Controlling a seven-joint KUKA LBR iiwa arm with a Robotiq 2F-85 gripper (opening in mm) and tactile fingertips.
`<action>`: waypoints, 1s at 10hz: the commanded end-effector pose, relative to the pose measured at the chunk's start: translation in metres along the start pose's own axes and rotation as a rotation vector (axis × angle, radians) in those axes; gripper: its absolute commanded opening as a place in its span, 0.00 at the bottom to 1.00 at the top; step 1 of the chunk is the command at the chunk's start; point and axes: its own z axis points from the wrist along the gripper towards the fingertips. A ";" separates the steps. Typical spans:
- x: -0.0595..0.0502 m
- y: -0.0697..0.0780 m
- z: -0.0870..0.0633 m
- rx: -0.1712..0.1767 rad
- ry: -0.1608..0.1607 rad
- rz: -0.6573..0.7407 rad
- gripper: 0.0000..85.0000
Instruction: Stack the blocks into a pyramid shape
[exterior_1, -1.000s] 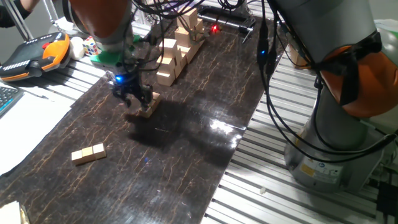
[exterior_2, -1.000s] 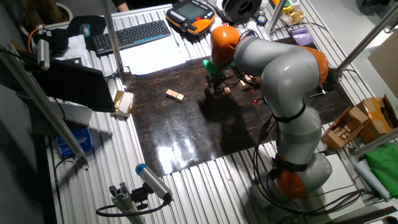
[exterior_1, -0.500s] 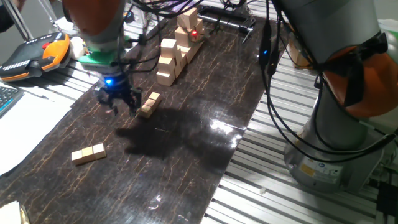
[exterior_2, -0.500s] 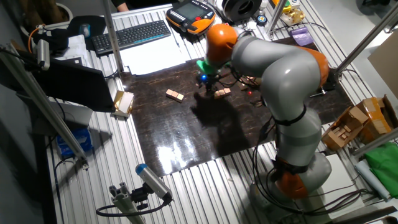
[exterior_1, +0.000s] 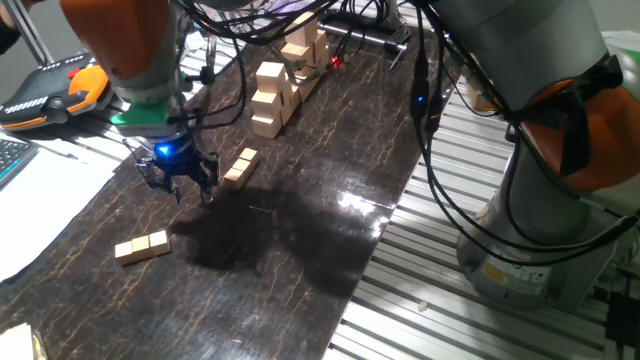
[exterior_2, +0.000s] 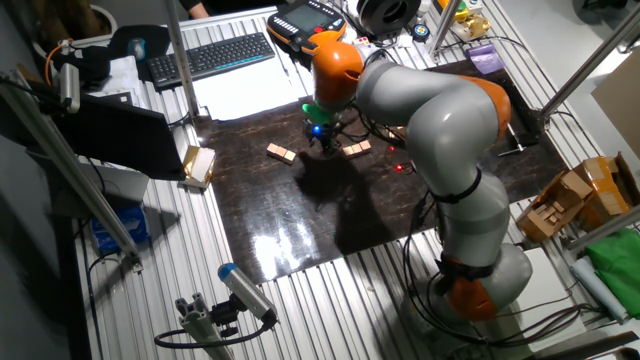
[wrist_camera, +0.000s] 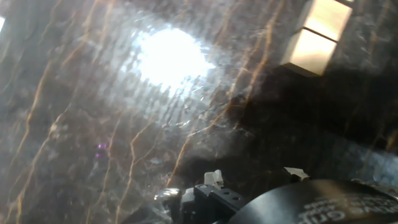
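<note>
Between block rows (exterior_1: 240, 166) (exterior_1: 141, 246): pincer (exterior_1: 178, 186), empty.

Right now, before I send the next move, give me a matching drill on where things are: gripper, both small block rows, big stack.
Things:
1. gripper
2. near row
3. far row
4. stack

Places:
A. stepped, at the mat's far end
B. flat on the mat, just beside the gripper
C. above the mat, between the two rows
D. flat on the mat, alone at its camera-side end

Pairs: 1-C, 2-D, 3-B, 4-A
</note>
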 end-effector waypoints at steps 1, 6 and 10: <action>0.000 0.001 0.001 0.063 -0.005 -0.636 0.62; 0.000 0.005 0.006 0.056 -0.007 -0.782 0.60; -0.002 0.003 0.005 0.051 -0.024 -0.790 0.59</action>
